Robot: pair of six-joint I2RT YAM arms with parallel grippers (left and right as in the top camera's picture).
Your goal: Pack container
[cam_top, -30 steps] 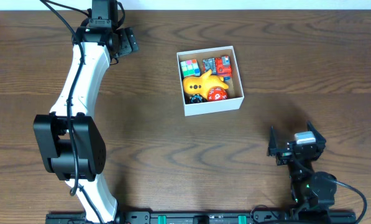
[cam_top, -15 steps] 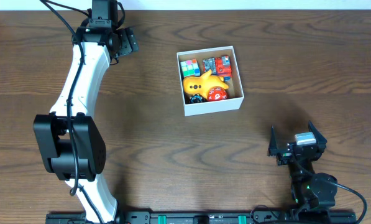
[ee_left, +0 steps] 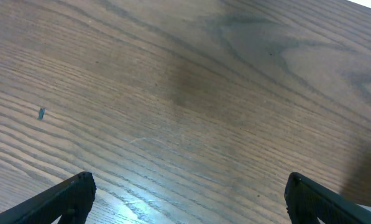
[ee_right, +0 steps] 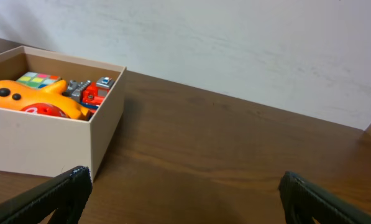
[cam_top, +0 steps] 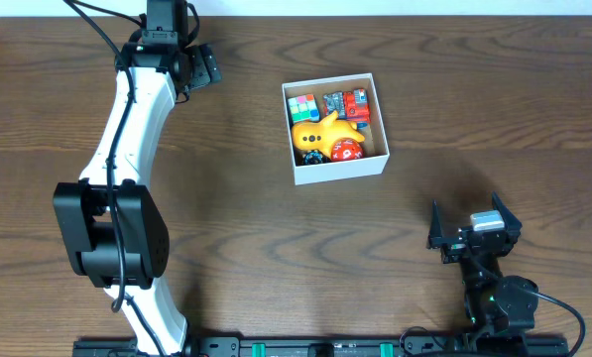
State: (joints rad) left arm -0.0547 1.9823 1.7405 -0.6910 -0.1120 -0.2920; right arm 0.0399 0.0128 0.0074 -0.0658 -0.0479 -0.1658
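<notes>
The white cardboard container (cam_top: 340, 167) sits upper middle of the table; in the right wrist view its wall (ee_right: 42, 146) is at the left. Inside lie a yellow-orange toy (cam_top: 320, 130), a multicoloured cube (cam_top: 301, 107), a red and grey toy (cam_top: 349, 103) and a red round piece (cam_top: 345, 151). My left gripper (cam_top: 198, 67) is at the far back left, open and empty, over bare wood (ee_left: 186, 193). My right gripper (cam_top: 471, 232) is near the front right, open and empty (ee_right: 184, 186), well apart from the container.
The white left arm (cam_top: 127, 139) stretches from its black base at the front left up to the back edge. A small dark speck (ee_left: 41, 113) lies on the wood under the left wrist. A pale wall stands behind the table.
Nothing has moved.
</notes>
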